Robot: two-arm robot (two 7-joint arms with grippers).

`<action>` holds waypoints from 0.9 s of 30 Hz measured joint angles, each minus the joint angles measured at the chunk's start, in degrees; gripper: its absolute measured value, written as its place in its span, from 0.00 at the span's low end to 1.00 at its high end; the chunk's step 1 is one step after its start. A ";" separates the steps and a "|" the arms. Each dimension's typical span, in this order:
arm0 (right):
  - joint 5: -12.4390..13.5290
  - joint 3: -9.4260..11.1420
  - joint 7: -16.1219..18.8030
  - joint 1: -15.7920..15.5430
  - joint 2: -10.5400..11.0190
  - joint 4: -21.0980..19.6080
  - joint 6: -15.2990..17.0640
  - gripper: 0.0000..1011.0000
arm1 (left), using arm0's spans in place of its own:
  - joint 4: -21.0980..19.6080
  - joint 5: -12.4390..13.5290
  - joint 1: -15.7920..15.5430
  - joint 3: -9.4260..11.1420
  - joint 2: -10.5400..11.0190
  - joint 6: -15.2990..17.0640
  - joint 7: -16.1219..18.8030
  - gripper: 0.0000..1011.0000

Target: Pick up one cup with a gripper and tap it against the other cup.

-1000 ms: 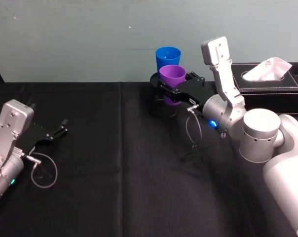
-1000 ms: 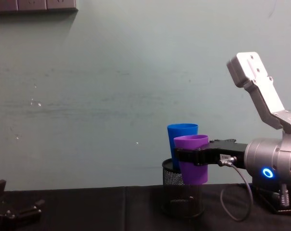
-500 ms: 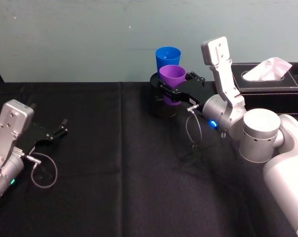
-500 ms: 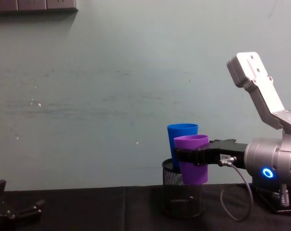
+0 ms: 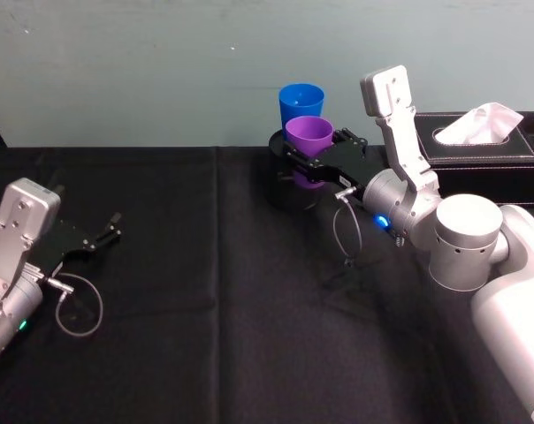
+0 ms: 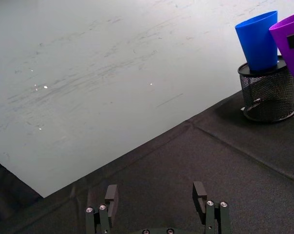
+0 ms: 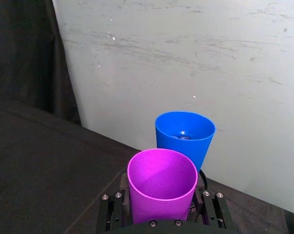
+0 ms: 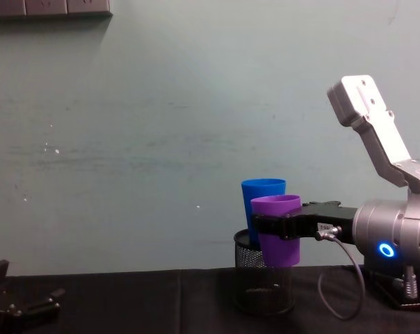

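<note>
- right gripper (image 5: 308,161) closed on the purple cup (image 5: 308,132), jaws clamped on its sides below the rim; cup upright, mouth up, held off the table (image 5: 205,318)
- gripper fingers cover the cup's middle band in chest view; its base shows clearly against the dark holder behind
- blue cup (image 5: 301,102) just behind the purple one, toward the table's far edge, right of middle; rims overlap in every view, so touching or a hair apart, cannot tell
- blue cup stands on top of an upturned black mesh pen holder (image 6: 266,95)
- in head view the holder is mostly covered by the gripper and purple cup
- right arm's lower link cut off at the bottom right corner of head view
- tissue box (image 5: 479,146) at the far right edge, partly behind the right arm, close to its elbow
- left gripper (image 5: 103,237) near the table's left edge, jaws spread, holding nothing, low over the cloth
- wide bare cloth between the two arms and along the near edge
</note>
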 joint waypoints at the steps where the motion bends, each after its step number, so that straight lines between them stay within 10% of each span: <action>1: 0.00 0.00 0.00 0.00 0.00 0.00 0.00 0.73 | 0.00 0.00 0.00 0.00 0.00 0.00 0.00 0.99; 27: 0.00 0.00 0.00 0.00 0.00 0.00 0.00 0.73 | 0.00 0.00 0.00 0.00 0.00 0.00 0.00 0.99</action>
